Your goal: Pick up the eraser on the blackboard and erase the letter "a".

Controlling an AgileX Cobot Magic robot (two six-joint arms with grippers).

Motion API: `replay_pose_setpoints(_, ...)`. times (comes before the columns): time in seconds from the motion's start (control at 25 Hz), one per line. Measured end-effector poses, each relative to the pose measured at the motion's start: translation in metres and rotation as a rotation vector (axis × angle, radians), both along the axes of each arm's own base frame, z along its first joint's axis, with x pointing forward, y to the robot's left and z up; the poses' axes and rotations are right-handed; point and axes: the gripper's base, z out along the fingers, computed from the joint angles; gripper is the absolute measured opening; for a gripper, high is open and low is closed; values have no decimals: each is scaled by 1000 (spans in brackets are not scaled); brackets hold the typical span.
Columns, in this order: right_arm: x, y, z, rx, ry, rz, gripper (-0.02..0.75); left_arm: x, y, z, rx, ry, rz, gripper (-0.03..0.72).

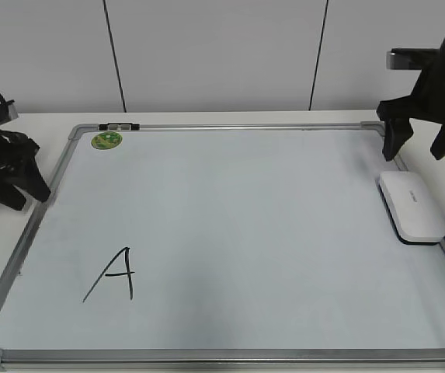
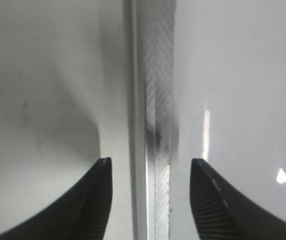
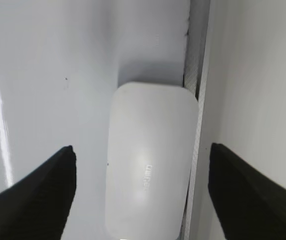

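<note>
Right gripper (image 3: 143, 192) spread wide — eraser (image 3: 150, 160) (untouched) below

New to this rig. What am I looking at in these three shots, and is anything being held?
It is a two-armed robot; each arm ends in a pincer. The wide shot looks down at a slant on a blackboard, actually a white dry-erase board, bearing a handwritten letter that looks like a capital A. The other two shots come from cameras on each wrist. The left pincer sits open over the board's frame. The right pincer is open above the eraser, which lies by the board's right edge. Nothing is held.
</note>
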Motion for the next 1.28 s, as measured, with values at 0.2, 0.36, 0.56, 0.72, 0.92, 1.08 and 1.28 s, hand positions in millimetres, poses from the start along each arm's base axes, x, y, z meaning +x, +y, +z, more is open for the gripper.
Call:
replay_pose_setpoints(0.2,2,1,18,8,-53,6,596,11,0,29,-15,-16,-25,430)
replay_pose_setpoints(0.36,-8,1,49,11,-123,9,596,12,1,60,62,-61,-12,434)
replay_pose_setpoints(0.56,-29,5,101,25,-238,22,596,-3,-13,114,166,-160,-55,433)
replay_pose_setpoints(0.72,-54,6,144,33,-341,26,596,-26,-23,169,208,-271,-54,433)
replay_pose_setpoints(0.92,-96,6,183,31,-427,32,596,-83,-27,228,238,-398,-43,432)
replay_pose_setpoints(1.08,-136,6,196,29,-454,36,595,-137,-28,249,257,-442,-39,430)
replay_pose_setpoints(1.28,-188,6,199,25,-468,46,594,-191,-29,257,258,-470,-26,430)
